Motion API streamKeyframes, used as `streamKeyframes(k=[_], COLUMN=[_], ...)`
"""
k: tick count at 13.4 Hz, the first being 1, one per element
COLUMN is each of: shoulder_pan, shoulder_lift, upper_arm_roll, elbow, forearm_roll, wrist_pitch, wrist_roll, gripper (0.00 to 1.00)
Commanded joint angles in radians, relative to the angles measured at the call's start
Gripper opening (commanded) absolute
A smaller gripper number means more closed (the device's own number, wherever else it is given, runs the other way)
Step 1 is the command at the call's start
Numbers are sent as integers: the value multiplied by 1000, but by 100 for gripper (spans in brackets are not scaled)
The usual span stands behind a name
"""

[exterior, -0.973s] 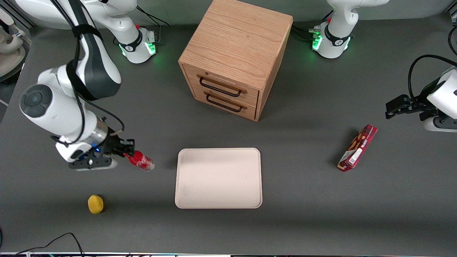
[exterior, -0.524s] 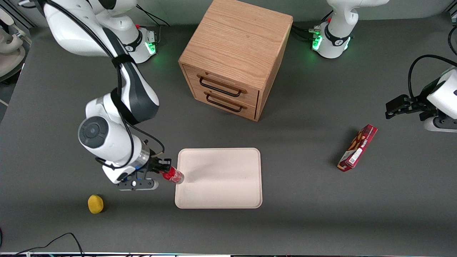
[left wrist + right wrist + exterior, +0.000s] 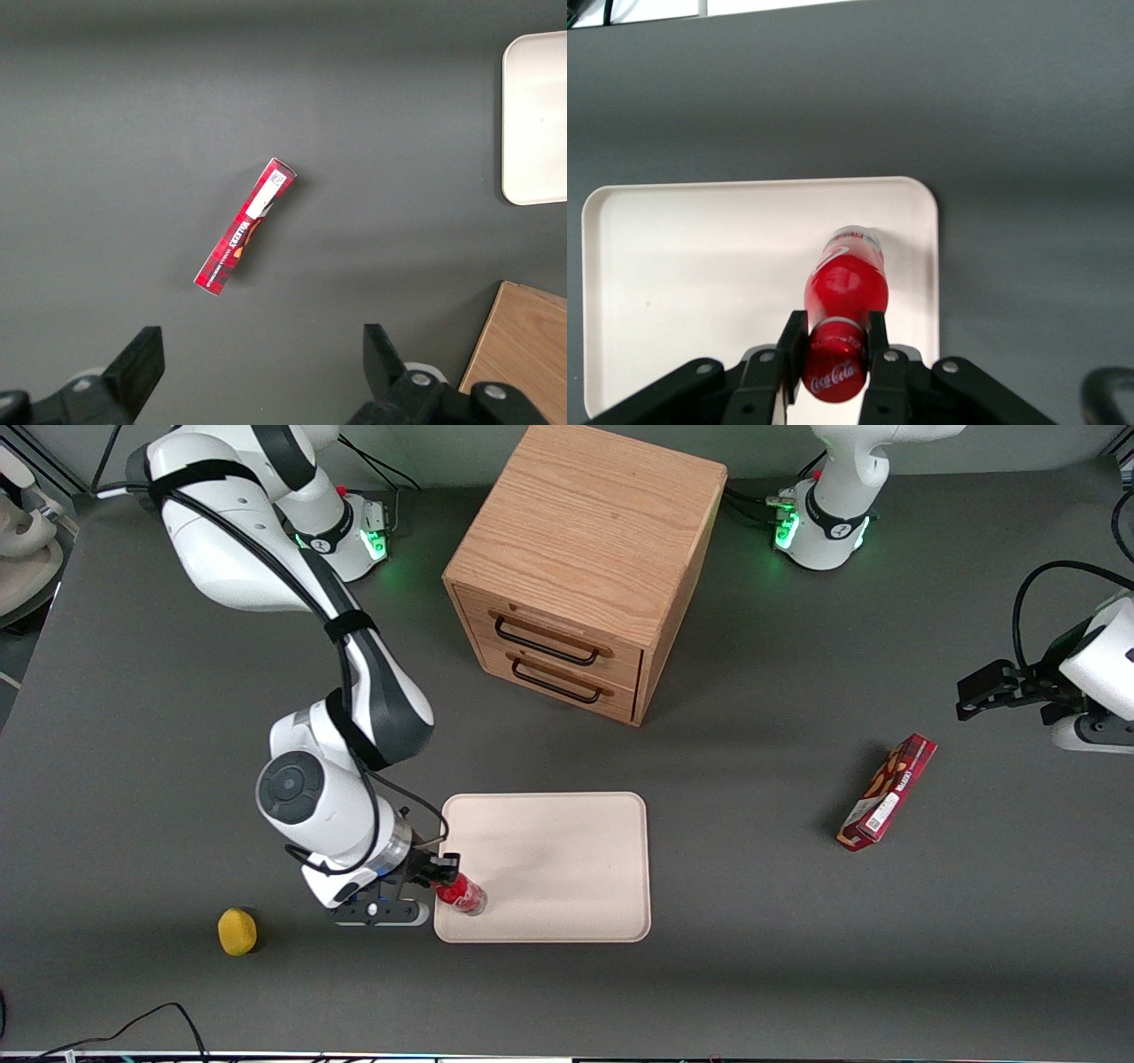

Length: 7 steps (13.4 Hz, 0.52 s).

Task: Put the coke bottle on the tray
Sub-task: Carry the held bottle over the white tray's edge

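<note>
The coke bottle, small and red with a clear base, is held by its cap end in my right gripper. The gripper is shut on it. The bottle hangs over the corner of the pale cream tray that is nearest the front camera at the working arm's end. In the right wrist view the two fingers clamp the red cap of the bottle, and the bottle's base points down at the tray. Whether the base touches the tray does not show.
A wooden two-drawer cabinet stands farther from the front camera than the tray. A long red snack box lies toward the parked arm's end, also in the left wrist view. A yellow ball lies beside the gripper toward the working arm's end.
My right arm has carried the bottle from the bare table at the working arm's end sideways to the tray, and nearer to the front camera. The bottle now hangs over the tray's corner.
</note>
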Motion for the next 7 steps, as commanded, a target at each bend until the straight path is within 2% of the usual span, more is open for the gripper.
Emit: streamKeyframes(k=[1, 7], shoulder_pan=[10, 10], shoulder_lift=[27, 27], upper_arm_roll=[-18, -30], elbow=[54, 51], forearm_roll=[-3, -33], wrist_pitch=[-4, -15], wrist_roll=[31, 37], gripper=[0, 0])
